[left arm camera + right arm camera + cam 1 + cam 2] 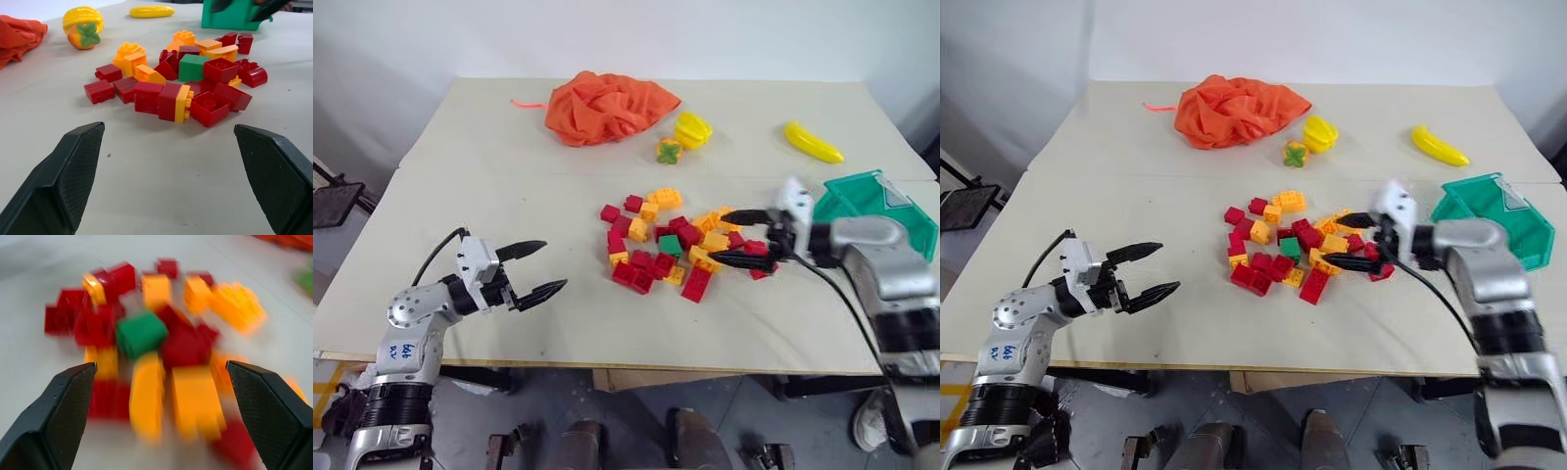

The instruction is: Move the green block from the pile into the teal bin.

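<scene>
The green block [671, 245] lies in the middle of the pile [675, 245] of red and yellow-orange bricks on the table. It also shows as the green block [193, 67] and the green block [142, 334] in the wrist views. My right gripper [742, 238] hovers open over the pile's right side, nothing between its fingers. The teal bin [881, 208] stands at the table's right edge, behind that arm. My left gripper [533, 269] is open and empty near the front left, pointing toward the pile.
An orange cloth bag [605, 106] lies at the back. A yellow toy pepper [693, 129] and a green-and-orange toy vegetable [669, 150] sit beside it. A yellow toy banana [813, 142] rests at the back right.
</scene>
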### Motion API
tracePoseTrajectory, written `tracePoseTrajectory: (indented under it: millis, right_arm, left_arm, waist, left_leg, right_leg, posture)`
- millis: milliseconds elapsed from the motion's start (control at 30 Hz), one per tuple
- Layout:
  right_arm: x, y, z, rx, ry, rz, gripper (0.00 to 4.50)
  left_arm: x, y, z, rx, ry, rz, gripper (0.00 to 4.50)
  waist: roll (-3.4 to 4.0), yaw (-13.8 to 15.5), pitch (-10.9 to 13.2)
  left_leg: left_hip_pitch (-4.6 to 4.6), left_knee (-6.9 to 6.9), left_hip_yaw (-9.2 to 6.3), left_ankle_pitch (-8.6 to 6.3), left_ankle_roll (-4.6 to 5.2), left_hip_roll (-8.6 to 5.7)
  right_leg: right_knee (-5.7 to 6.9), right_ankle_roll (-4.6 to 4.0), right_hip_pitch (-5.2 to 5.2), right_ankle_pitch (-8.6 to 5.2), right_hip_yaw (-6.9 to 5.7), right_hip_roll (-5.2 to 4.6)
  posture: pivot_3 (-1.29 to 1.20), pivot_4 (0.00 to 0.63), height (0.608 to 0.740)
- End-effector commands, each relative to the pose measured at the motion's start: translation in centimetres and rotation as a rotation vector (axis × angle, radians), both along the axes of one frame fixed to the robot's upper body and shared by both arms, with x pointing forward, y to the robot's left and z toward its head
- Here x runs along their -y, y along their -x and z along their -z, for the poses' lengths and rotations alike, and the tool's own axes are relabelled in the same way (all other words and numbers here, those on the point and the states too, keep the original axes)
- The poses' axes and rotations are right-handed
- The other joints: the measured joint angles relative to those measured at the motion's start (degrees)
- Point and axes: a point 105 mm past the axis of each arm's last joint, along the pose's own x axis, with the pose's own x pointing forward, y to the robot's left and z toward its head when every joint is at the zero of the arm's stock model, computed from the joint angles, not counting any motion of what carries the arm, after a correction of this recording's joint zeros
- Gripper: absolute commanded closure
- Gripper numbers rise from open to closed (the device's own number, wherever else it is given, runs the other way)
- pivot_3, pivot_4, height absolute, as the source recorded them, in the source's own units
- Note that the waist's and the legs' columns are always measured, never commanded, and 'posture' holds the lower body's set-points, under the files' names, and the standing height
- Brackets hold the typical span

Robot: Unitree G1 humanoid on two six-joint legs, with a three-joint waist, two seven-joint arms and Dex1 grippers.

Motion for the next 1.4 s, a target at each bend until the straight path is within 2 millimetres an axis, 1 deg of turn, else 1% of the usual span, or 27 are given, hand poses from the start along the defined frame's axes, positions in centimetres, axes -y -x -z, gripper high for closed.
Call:
tracePoseTrajectory:
  millis: [33,100,233,367,500,533,633,700,867,967,1067,1100,1200,1233,1267,1300,1400]
  right_arm:
    - [-1.4,-1.2,0.9,-0.006,0.127,-0.052,0.05]
    - [-2.2,-2.2,1.5,0.017,0.226,-0.083,0.05]
    - [-3.1,-3.4,2.2,0.048,0.342,-0.120,0.05]
    - [-3.5,-3.9,2.4,0.050,0.365,-0.146,0.05]
    - [-4.4,-3.6,2.3,0.054,0.361,-0.200,0.89]
    - [-4.6,-3.4,2.4,0.047,0.362,-0.220,1.28]
    - [-5.1,-2.7,2.5,0.001,0.338,-0.261,2.17]
    - [-5.3,-2.6,2.3,-0.018,0.308,-0.259,2.48]
    - [-5.1,-2.7,1.5,-0.012,0.265,-0.240,2.48]
    - [-4.9,-2.5,0.7,-0.014,0.212,-0.233,2.48]
    - [-4.3,-2.8,-0.2,0.015,0.169,-0.190,2.48]
    - [-4.2,-2.7,-0.2,0.007,0.160,-0.181,2.48]
    - [-3.9,-2.3,0.8,-0.081,0.159,-0.160,2.48]
    - [-3.9,-2.0,1.3,-0.102,0.179,-0.164,2.31]
    - [-4.0,-2.1,1.4,-0.089,0.174,-0.150,2.12]
    - [-4.4,-1.7,1.4,-0.091,0.165,-0.164,1.89]
    - [-5.2,-0.6,1.5,-0.109,0.158,-0.212,0.97]
  left_arm:
    - [0.9,0.7,-0.6,0.043,-0.017,0.048,0.00]
    - [1.2,0.8,-0.6,0.043,-0.020,0.056,0.00]
    - [1.4,1.0,-0.6,0.047,-0.017,0.058,0.00]
    - [1.4,1.1,-0.7,0.053,-0.010,0.048,0.00]
    - [1.4,1.1,-0.7,0.053,-0.003,0.037,0.00]
    - [1.4,1.1,-0.7,0.053,-0.003,0.035,0.00]
    - [1.4,1.0,-0.8,0.056,-0.001,0.033,0.00]
    - [1.4,0.9,-0.8,0.057,0.000,0.033,0.00]
    - [1.5,0.7,-0.9,0.061,0.001,0.038,0.00]
    - [1.6,0.6,-0.9,0.062,0.001,0.042,0.00]
    - [1.6,0.5,-0.8,0.062,0.000,0.042,0.00]
    - [1.6,0.5,-0.8,0.061,0.000,0.042,0.00]
    - [1.7,0.5,-0.7,0.056,-0.003,0.046,0.00]
    - [1.7,0.4,-0.6,0.055,-0.003,0.047,0.00]
    - [1.7,0.4,-0.6,0.055,-0.003,0.046,0.00]
    - [1.7,0.4,-0.6,0.055,-0.001,0.044,0.00]
    - [1.7,0.4,-0.6,0.053,0.000,0.042,0.00]
  waist:
    - [0.00,0.3,0.0]
    - [0.00,0.5,0.0]
    - [0.00,0.1,0.0]
    - [0.00,-0.4,0.0]
    - [0.00,-1.0,0.0]
    - [0.00,-1.2,0.0]
    - [0.00,-1.2,0.0]
    - [-0.01,-1.3,0.0]
    - [-0.01,-1.2,0.0]
    - [-0.01,-1.2,0.0]
    - [-0.01,-1.1,0.0]
    - [-0.01,-1.1,0.0]
    - [-0.01,-1.1,0.0]
    - [-0.01,-1.1,0.0]
    - [-0.01,-1.1,0.0]
    - [-0.01,-1.1,0.0]
    - [-0.01,-1.2,0.0]
  left_leg:
    - [-0.02,-0.01,0.00,0.00,0.01,0.00]
    - [-0.08,0.00,-0.10,-0.01,0.02,-0.07]
    - [-0.12,-0.03,-0.16,-0.02,0.03,-0.11]
    - [-0.09,-0.04,-0.18,-0.02,0.01,-0.03]
    - [-0.08,-0.02,-0.20,-0.02,0.00,-0.03]
    - [-0.08,-0.02,-0.22,-0.02,0.00,-0.03]
    - [-0.08,-0.01,-0.22,-0.02,-0.01,-0.02]
    - [0.01,0.02,-0.22,-0.03,-0.02,0.01]
    - [0.05,0.12,-0.16,-0.02,-0.06,0.04]
    - [0.04,0.11,-0.16,-0.02,-0.06,0.02]
    - [-0.01,0.09,-0.16,-0.02,-0.06,0.02]
    - [-0.02,0.08,-0.17,-0.02,-0.06,0.02]
    - [-0.04,0.08,-0.16,-0.02,-0.06,0.01]
    - [-0.04,0.08,-0.17,-0.02,-0.06,0.02]
    - [-0.04,0.08,-0.17,-0.02,-0.06,0.02]
    - [-0.04,0.08,-0.17,-0.02,-0.06,0.02]
    - [-0.04,0.06,-0.16,-0.03,-0.06,0.04]
  right_leg:
    - [0.01,0.00,-0.01,0.00,-0.01,-0.01]
    - [0.03,0.00,-0.01,0.00,-0.13,-0.05]
    - [0.06,0.00,0.00,0.00,-0.28,-0.09]
    - [0.06,0.00,0.04,0.00,-0.40,-0.05]
    - [0.11,0.00,0.05,0.00,-0.43,-0.05]
    - [0.12,0.00,0.05,0.00,-0.43,-0.05]
    - [0.15,0.00,0.05,0.00,-0.44,-0.05]
    - [0.17,-0.01,0.13,0.00,-0.47,-0.04]
    - [0.37,-0.07,0.10,0.03,-0.47,-0.04]
    - [0.38,-0.08,0.07,0.03,-0.46,-0.06]
    - [0.38,-0.08,0.02,0.03,-0.47,-0.07]
    - [0.38,-0.08,0.02,0.03,-0.48,-0.07]
    - [0.37,-0.08,0.01,0.03,-0.48,-0.07]
    - [0.37,-0.08,0.01,0.03,-0.49,-0.07]
    - [0.37,-0.08,0.01,0.03,-0.49,-0.07]
    - [0.37,-0.08,0.01,0.03,-0.49,-0.07]
    - [0.37,-0.08,-0.01,0.03,-0.49,-0.06]
  posture:
    - [0.00,0.150,0.740]
    - [0.00,0.150,0.740]
    - [0.00,0.150,0.740]
    - [0.00,0.150,0.740]
    - [0.00,0.150,0.740]
    - [0.00,0.150,0.740]
    - [0.00,0.150,0.740]
    - [0.00,0.150,0.740]
    - [0.00,0.150,0.740]
    - [0.00,0.150,0.740]
    - [0.00,0.150,0.740]
    - [0.00,0.150,0.740]
    - [0.00,0.150,0.740]
    - [0.00,0.150,0.740]
    - [0.00,0.150,0.740]
    - [0.00,0.150,0.740]
    - [0.00,0.150,0.740]
